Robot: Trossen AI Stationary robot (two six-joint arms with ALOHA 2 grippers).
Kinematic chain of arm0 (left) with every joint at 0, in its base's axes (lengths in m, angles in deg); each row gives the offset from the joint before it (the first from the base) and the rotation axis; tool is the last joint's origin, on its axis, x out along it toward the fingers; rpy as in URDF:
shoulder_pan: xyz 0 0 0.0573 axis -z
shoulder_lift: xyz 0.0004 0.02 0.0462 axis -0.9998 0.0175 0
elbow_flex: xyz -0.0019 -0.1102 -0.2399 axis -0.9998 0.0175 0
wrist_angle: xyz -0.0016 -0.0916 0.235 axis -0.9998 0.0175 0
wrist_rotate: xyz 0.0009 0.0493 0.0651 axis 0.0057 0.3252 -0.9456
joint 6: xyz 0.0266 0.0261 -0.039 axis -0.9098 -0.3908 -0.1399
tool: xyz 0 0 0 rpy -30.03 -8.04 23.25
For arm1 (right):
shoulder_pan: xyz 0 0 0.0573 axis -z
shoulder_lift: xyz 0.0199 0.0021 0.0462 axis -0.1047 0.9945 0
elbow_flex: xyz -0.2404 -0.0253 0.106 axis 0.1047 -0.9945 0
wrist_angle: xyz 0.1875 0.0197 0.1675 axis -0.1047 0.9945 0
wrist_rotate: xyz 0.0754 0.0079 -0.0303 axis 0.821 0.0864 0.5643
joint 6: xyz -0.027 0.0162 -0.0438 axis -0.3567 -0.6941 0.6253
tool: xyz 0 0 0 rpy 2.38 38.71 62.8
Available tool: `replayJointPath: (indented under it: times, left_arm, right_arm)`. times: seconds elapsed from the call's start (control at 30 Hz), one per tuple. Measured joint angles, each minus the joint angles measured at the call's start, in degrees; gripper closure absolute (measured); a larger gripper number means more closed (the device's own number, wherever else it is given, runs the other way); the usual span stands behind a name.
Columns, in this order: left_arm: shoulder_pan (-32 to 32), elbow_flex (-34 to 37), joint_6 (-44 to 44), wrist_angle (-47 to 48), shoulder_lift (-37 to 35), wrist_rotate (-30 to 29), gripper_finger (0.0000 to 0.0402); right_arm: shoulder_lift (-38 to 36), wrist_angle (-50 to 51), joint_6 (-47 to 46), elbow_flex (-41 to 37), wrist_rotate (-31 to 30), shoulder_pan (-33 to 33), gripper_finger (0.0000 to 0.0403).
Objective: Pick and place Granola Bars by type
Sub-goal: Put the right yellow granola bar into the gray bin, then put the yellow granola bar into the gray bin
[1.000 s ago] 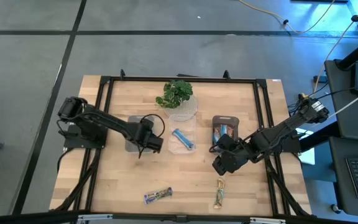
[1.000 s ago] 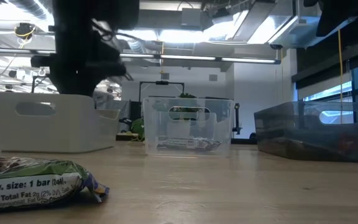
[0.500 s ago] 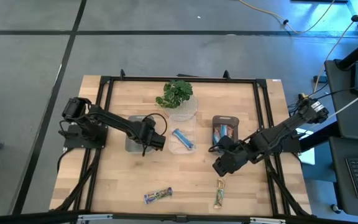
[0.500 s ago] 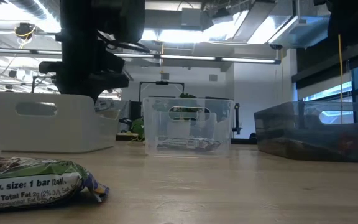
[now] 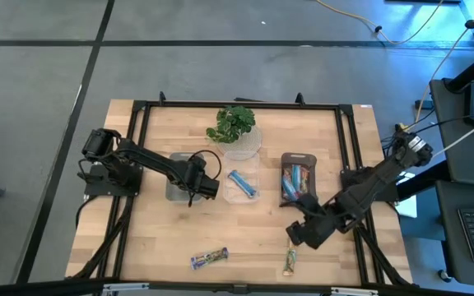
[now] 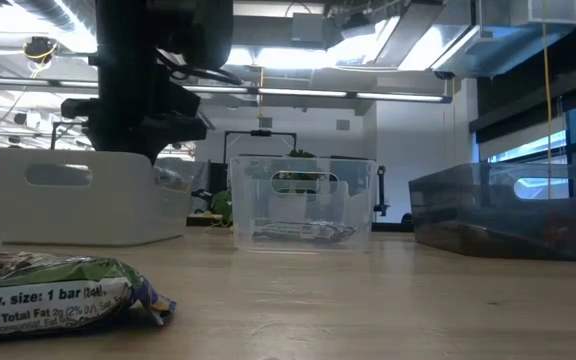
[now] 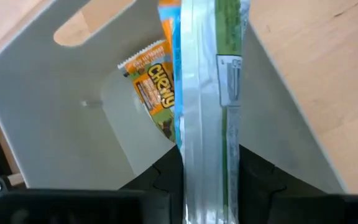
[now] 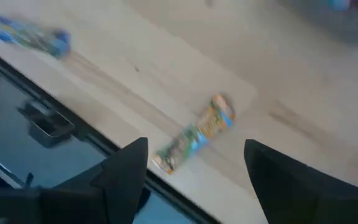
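High view: nearest the front edge of the surface (image 5: 155, 238), two Granola Bars are left unsorted, a blue-ended bar (image 5: 209, 258) towards the left and a green-orange bar (image 5: 290, 257) towards the right. Just beyond the latter the right pincer (image 5: 296, 237) is held above the surface; in the right wrist view its fingers (image 8: 126, 171) are spread wide with nothing between them, and the green-orange bar lies ahead of them.

Farther back stands the row of three bins. The left pincer (image 5: 202, 182) is poised over the white bin (image 5: 174, 187); in the left wrist view it is closed on a green-wrapped bar (image 7: 210, 106) held edge-on above the bin, where an orange bar (image 7: 157, 93) already lies. The clear bin (image 5: 241, 193) in the middle holds a blue bar (image 5: 242, 182), and the dark bin (image 5: 298, 158) on the right holds several bars.

Sorting is judged well advanced: one bar awaits release, two remain to be picked. A potted plant (image 5: 234, 125) stands at the back.
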Motion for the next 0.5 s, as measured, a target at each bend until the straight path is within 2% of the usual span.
replayJointPath:
  times: [0.2,0.5]
  left_arm:
    - [0.0,0.0,0.1,-0.3,0.0,1.1,0.0266]
    - [0.0,0.0,-0.2,0.5,-1.9,-2.5,0.0216]
  right_arm:
    - [5.2,-0.7,-4.7,0.0,7.1,-1.6,0.0134]
    - [12.8,-8.6,-7.0,0.0,7.4,-1.5,0.0134]
